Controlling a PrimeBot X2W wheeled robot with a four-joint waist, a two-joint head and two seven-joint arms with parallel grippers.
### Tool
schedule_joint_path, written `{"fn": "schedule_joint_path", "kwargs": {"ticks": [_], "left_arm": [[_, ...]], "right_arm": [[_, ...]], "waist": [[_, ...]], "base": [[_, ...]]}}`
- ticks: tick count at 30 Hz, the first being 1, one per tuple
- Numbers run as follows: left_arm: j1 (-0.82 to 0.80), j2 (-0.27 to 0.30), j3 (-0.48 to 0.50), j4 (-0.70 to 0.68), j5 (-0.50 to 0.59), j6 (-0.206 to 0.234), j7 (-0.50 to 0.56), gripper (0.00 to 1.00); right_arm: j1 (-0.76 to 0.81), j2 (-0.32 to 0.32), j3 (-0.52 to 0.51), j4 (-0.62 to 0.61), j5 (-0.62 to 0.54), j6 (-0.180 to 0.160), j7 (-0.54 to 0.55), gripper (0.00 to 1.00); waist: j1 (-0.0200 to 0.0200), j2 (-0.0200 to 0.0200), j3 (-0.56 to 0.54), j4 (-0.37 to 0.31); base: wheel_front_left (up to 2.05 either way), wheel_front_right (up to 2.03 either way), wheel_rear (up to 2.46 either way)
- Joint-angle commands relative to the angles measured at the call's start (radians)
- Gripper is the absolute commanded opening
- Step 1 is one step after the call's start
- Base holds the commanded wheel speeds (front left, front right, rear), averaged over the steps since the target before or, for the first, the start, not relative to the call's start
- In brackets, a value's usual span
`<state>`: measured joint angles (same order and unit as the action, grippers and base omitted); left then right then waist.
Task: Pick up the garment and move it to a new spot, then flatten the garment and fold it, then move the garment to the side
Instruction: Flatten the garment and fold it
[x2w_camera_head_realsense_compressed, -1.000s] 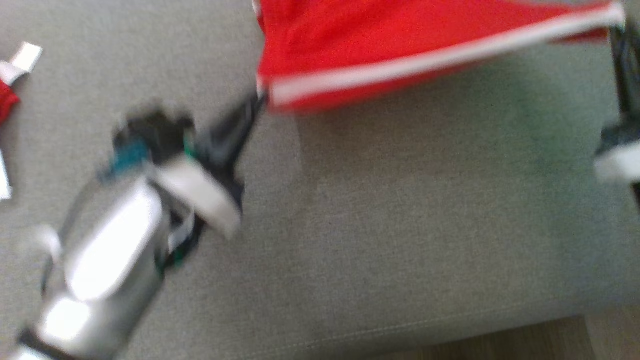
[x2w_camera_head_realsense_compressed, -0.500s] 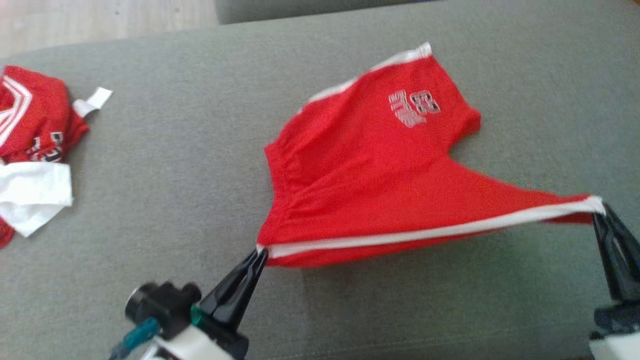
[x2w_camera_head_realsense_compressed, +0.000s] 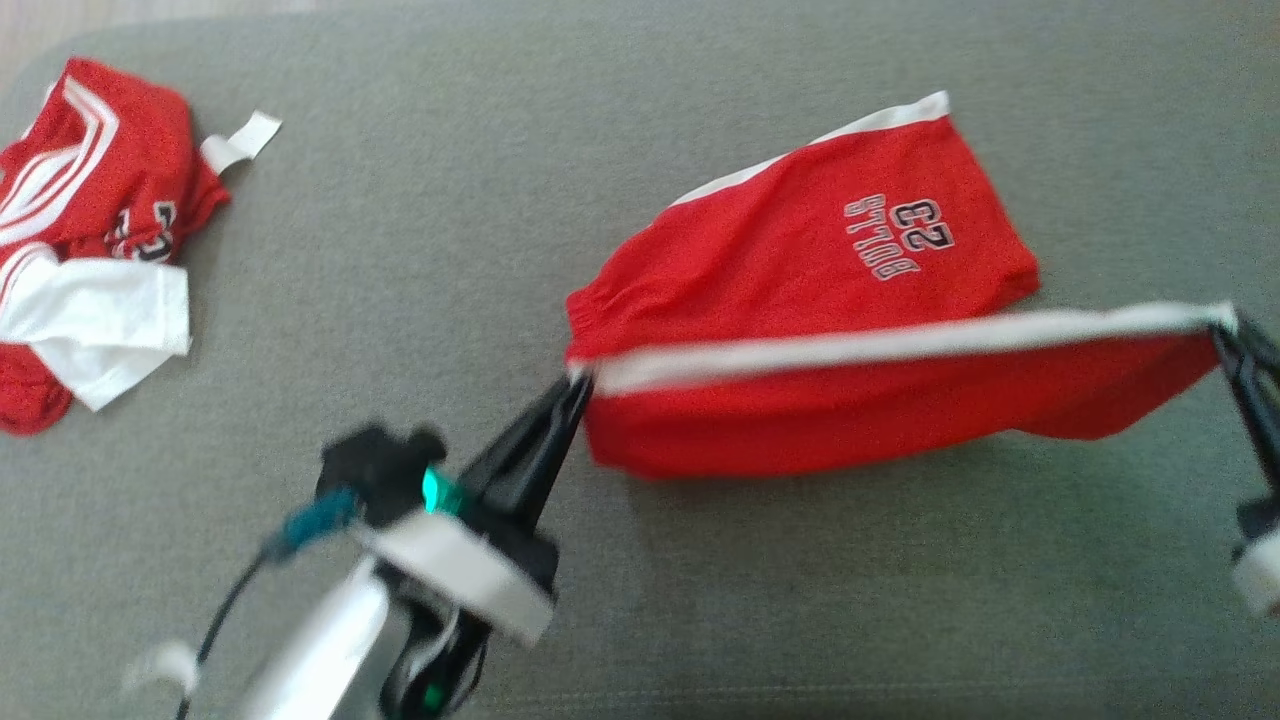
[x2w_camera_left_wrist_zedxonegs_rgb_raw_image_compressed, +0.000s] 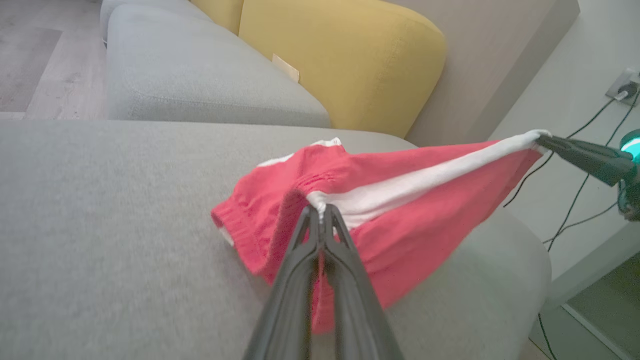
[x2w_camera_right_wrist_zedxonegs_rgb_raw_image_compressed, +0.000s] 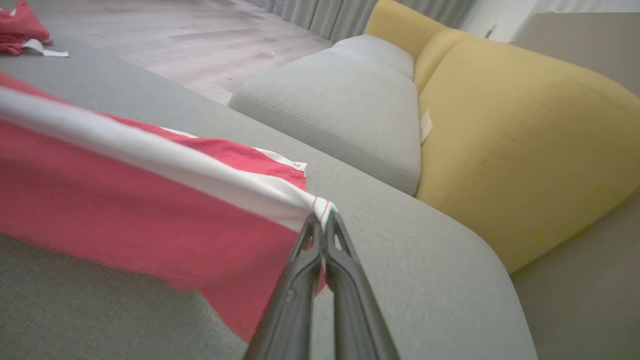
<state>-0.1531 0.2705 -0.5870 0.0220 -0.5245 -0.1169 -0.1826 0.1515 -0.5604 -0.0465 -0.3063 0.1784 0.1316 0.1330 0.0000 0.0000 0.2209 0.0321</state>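
Note:
The garment (x2w_camera_head_realsense_compressed: 820, 270) is a pair of red shorts with white side stripes and "BULLS 23" print, on the grey cushion (x2w_camera_head_realsense_compressed: 800, 600). Its near half is lifted off the cushion, and the white stripe is stretched taut between both grippers. My left gripper (x2w_camera_head_realsense_compressed: 578, 378) is shut on the stripe's left end, at the waistband corner. The right gripper (x2w_camera_head_realsense_compressed: 1228, 322) is shut on the stripe's right end at the picture's right edge. In the left wrist view my left gripper (x2w_camera_left_wrist_zedxonegs_rgb_raw_image_compressed: 320, 209) pinches the garment (x2w_camera_left_wrist_zedxonegs_rgb_raw_image_compressed: 400, 220), whose far half rests on the cushion. In the right wrist view my right gripper (x2w_camera_right_wrist_zedxonegs_rgb_raw_image_compressed: 322, 216) pinches the garment (x2w_camera_right_wrist_zedxonegs_rgb_raw_image_compressed: 125, 210).
A second red and white garment (x2w_camera_head_realsense_compressed: 90, 230) lies crumpled at the cushion's far left. A yellow backrest (x2w_camera_left_wrist_zedxonegs_rgb_raw_image_compressed: 345, 55) and another grey cushion (x2w_camera_left_wrist_zedxonegs_rgb_raw_image_compressed: 190, 85) lie past the shorts. Beyond the cushion's right end are a wall (x2w_camera_left_wrist_zedxonegs_rgb_raw_image_compressed: 575, 85) and cables (x2w_camera_left_wrist_zedxonegs_rgb_raw_image_compressed: 580, 190).
The head camera has swung, so the whole picture shifted. Both grippers have lifted the near striped edge up and toward the far half of the shorts, which has settled flatter on the cushion.

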Motion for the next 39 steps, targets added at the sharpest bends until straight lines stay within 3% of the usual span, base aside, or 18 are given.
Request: {"fn": "schedule_joint_path", "kwargs": {"ticks": [1, 9, 20, 26, 34, 35, 36, 37, 38, 39], "left_arm": [[-0.081, -0.007, 0.031, -0.009, -0.013, -0.006, 0.005, 0.00], [-0.314, -0.060, -0.019, 0.170, -0.086, -0.013, 0.067, 0.00], [-0.509, -0.072, -0.103, 0.327, -0.179, -0.014, 0.054, 0.00], [-0.590, -0.082, -0.150, 0.401, -0.220, -0.014, 0.018, 0.00], [-0.657, -0.086, -0.214, 0.476, -0.258, -0.014, -0.025, 0.00], [-0.663, -0.085, -0.221, 0.482, -0.264, -0.014, -0.029, 0.00], [-0.663, -0.085, -0.221, 0.482, -0.264, -0.014, -0.029, 0.00], [-0.668, -0.084, -0.226, 0.488, -0.270, -0.014, -0.034, 0.00], [-0.673, -0.083, -0.232, 0.494, -0.276, -0.014, -0.038, 0.00], [-0.677, -0.083, -0.235, 0.502, -0.282, -0.014, -0.042, 0.12]], "right_arm": [[-0.058, -0.056, 0.018, -0.002, 0.017, -0.001, 0.008, 0.00], [-0.297, -0.208, 0.137, 0.198, 0.113, -0.001, 0.020, 0.00], [-0.717, -0.437, 0.519, 0.418, 0.256, -0.001, 0.043, 0.00], [-0.880, -0.469, 0.698, 0.498, 0.300, -0.001, 0.050, 0.00], [-1.046, -0.468, 0.858, 0.603, 0.340, -0.001, 0.025, 0.00], [-1.062, -0.465, 0.872, 0.616, 0.346, -0.001, 0.019, 0.12], [-1.062, -0.465, 0.872, 0.616, 0.346, -0.001, 0.019, 0.12], [-1.076, -0.461, 0.885, 0.629, 0.353, -0.001, 0.012, 0.42], [-1.089, -0.457, 0.898, 0.642, 0.359, -0.001, 0.004, 0.78], [-1.102, -0.451, 0.908, 0.654, 0.362, -0.001, -0.009, 1.00]], "waist": [[0.0000, 0.0000, 0.028, 0.028], [0.0000, 0.0000, 0.105, 0.075], [0.0000, 0.0000, 0.195, 0.149], [0.0000, 0.0000, 0.214, 0.171], [0.0000, 0.0000, 0.231, 0.170], [0.0000, 0.0000, 0.233, 0.169], [0.0000, 0.0000, 0.233, 0.169], [0.0000, 0.0000, 0.234, 0.167], [0.0000, 0.0000, 0.235, 0.166], [0.0000, 0.0000, 0.235, 0.164]], "base": [[0.00, 0.00, 0.00], [0.00, 0.00, 0.00], [0.00, 0.00, 0.00], [0.00, 0.00, 0.00], [0.00, 0.00, 0.00], [0.00, 0.00, 0.00], [0.00, 0.00, 0.00], [0.00, 0.00, 0.00], [0.00, 0.00, 0.00], [0.00, 0.00, 0.00]]}}
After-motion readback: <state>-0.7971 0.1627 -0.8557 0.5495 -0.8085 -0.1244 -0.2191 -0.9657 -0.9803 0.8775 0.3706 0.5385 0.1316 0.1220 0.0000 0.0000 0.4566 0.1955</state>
